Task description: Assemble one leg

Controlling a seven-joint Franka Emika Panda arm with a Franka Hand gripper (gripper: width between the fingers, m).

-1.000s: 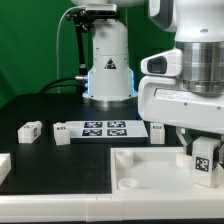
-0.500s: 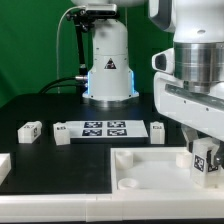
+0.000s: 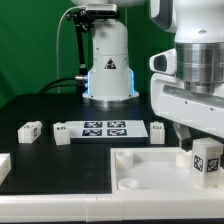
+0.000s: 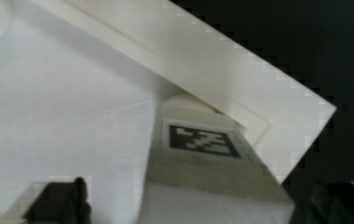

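My gripper (image 3: 205, 140) is at the exterior view's right, above the near right corner of the large white panel (image 3: 140, 170). It is opening around a leg (image 3: 207, 160), a small white block with a square marker, standing upright at that corner. In the wrist view the leg (image 4: 206, 150) runs up between my two dark fingers (image 4: 58, 200), its far end at the panel's corner (image 4: 263, 90). Two more legs (image 3: 29, 130) (image 3: 62, 135) lie on the black table at the left and one (image 3: 157, 131) lies just behind the panel.
The marker board (image 3: 104, 128) lies flat behind the panel, in front of the robot base (image 3: 107, 70). Another white piece (image 3: 3, 165) shows at the left edge. A green wall stands behind.
The hand has turned with the leg. The leg's marker now faces the camera less squarely.
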